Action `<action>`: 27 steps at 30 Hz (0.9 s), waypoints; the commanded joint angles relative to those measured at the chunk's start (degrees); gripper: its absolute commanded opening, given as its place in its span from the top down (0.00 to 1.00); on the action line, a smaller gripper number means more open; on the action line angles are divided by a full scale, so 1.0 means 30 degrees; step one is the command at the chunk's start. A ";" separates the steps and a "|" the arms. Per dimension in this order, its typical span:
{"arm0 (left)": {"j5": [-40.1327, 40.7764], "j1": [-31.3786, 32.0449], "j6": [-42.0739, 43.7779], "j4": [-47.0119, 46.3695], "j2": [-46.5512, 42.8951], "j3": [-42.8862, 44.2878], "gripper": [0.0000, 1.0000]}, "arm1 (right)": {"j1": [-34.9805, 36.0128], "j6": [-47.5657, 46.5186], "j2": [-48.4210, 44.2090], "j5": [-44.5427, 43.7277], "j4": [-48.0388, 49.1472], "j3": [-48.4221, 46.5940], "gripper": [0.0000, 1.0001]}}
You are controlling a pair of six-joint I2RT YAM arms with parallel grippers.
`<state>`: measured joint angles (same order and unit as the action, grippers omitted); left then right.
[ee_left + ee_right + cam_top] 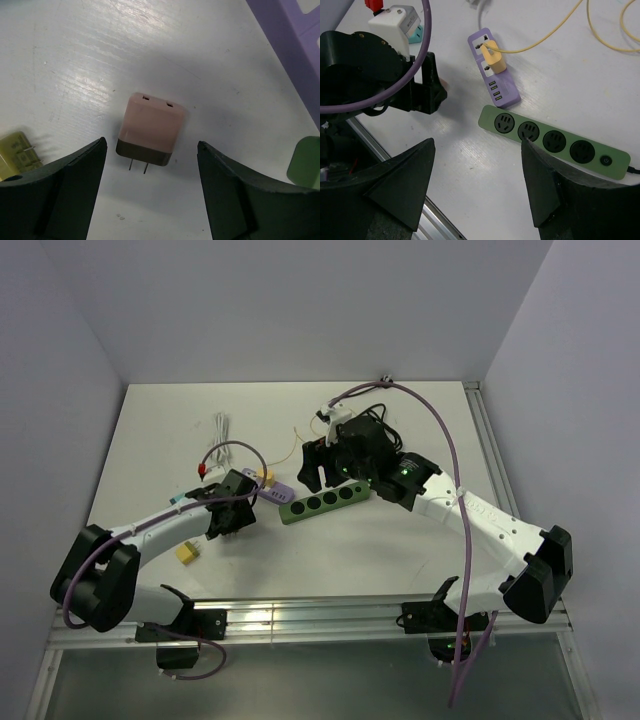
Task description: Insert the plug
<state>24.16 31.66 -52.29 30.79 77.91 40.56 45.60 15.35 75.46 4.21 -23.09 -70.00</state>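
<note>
A pink plug (151, 129) with a brown base lies flat on the white table, its two prongs pointing toward the near edge of the table. My left gripper (151, 143) is open, one finger on each side of the plug's prong end, and neither touches it. In the top view the left gripper (232, 505) hides the plug. The green power strip (552, 141) (322, 502) with several round sockets lies just right of it. My right gripper (479, 145) (320, 465) hovers open and empty over the strip's near end.
A purple USB strip (495, 75) (278, 494) carries a yellow plug (493, 57) on a yellow cord. Another yellow plug (15, 152) (188, 553) lies left of my left gripper. A coiled white cable (222, 428) sits at the back left. A metal rail (300, 618) runs along the near edge.
</note>
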 commanded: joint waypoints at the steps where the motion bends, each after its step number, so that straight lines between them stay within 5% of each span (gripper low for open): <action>1: 0.0880 -0.0094 -0.0118 -0.0593 0.0017 -0.0188 0.22 | 0.0062 -0.0226 -0.0778 0.0121 0.0842 0.0246 0.24; 19: 0.0735 -0.0094 0.0087 -0.1678 0.0426 -0.0541 0.34 | 0.0121 -0.0342 -0.0574 0.0063 0.0813 0.0334 0.24; 24: 0.0384 -0.0124 0.0204 -0.2087 0.0661 -0.0569 0.43 | 0.0150 -0.0401 -0.0573 -0.0113 0.0754 0.0334 0.24; 27: 0.0120 -0.0124 0.0234 -0.2263 0.0486 -0.0628 0.58 | 0.0208 -0.0431 -0.0486 -0.0142 0.0696 0.0305 0.24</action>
<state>25.10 31.51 -51.96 26.13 79.77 38.81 45.71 15.05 75.44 4.16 -23.09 -69.69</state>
